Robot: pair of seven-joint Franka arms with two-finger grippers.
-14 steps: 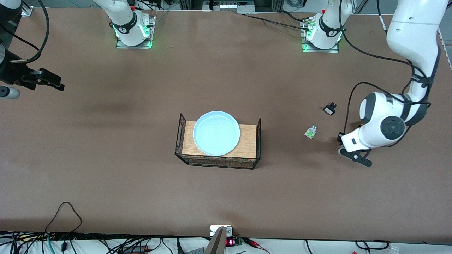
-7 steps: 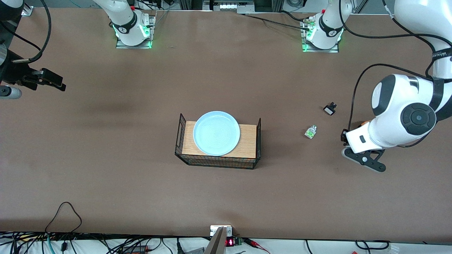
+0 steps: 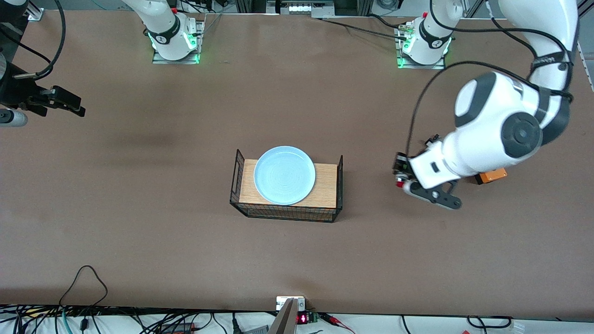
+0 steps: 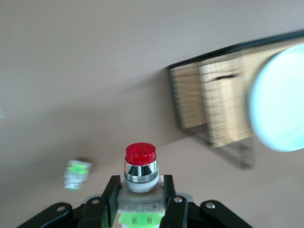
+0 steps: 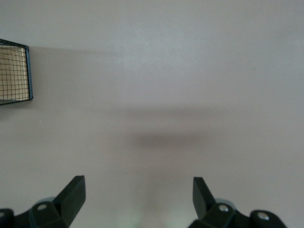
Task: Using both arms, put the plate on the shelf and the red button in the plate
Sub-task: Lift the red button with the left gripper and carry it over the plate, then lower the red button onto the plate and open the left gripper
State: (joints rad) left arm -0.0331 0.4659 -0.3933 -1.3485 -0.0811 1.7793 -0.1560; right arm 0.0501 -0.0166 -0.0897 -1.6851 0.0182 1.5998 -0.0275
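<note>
Our left gripper (image 4: 140, 202) clamps the white-bodied, red-tipped button (image 4: 140, 164) above the table beside the wire basket (image 3: 287, 211) (pale-blue round plate (image 3: 284, 175) inside); our right gripper (image 5: 138, 192) waits, fingers spread.

No readable text, label or number on anything here.
</note>
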